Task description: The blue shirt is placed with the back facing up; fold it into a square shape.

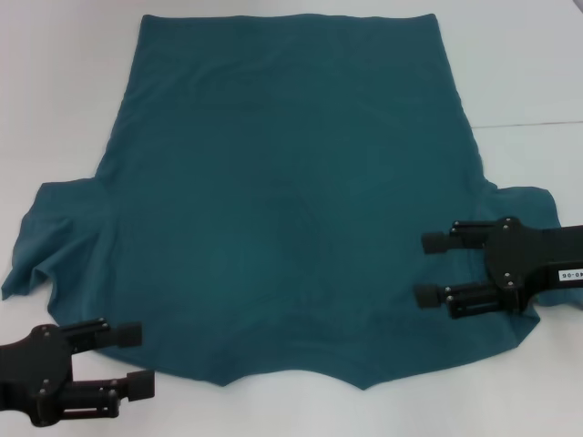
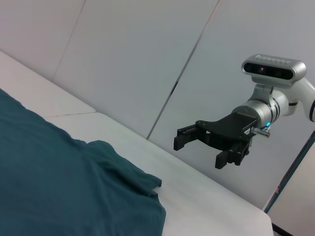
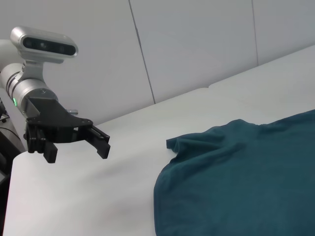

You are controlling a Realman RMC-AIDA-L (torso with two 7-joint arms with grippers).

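Right gripper [image 1: 435, 269]: fingers spread, holding nothing, over right sleeve edge of blue shirt [image 1: 282, 200]. Left gripper [image 1: 135, 360]: fingers spread, just off near-left hem, over tabletop [image 1: 528, 82]. Shirt flat, long axis running away from robot; right arm nearer.

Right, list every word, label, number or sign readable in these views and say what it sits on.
White label on the black right gripper, head view: a few dark characters at the frame edge, upside-down, reading roughly '40-06'.
Silver camera housing above the right gripper, left wrist view: faint lettering, unreadable.
Large dark teal-blue cotton shirt: no text visible.
Black left gripper: no markings readable.
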